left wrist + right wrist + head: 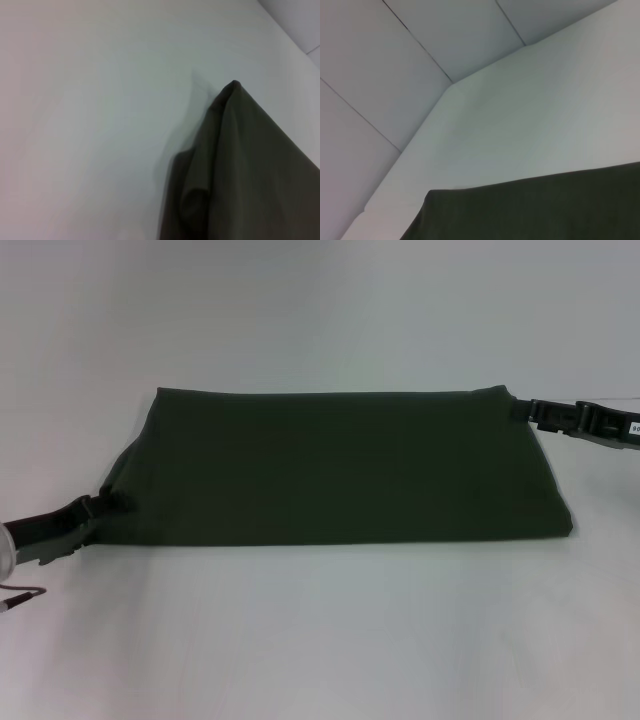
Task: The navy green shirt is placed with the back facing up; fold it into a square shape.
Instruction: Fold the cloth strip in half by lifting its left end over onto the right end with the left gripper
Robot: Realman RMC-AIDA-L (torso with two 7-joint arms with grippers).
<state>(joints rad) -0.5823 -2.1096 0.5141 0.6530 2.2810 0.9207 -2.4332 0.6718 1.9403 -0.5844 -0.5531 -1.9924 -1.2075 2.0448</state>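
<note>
The navy green shirt lies on the white table as a wide, flat folded rectangle. My left gripper is at its near left corner, shut on the fabric, which puckers toward the fingertips. My right gripper is at the far right corner, shut on the cloth where the top edge runs into it. In the left wrist view the shirt shows as a raised, creased corner. In the right wrist view the shirt shows as a flat dark edge. Neither wrist view shows fingers.
The white table extends in front of, behind and beside the shirt. A red-tipped cable hangs by my left arm. Pale wall panels rise beyond the table's far edge.
</note>
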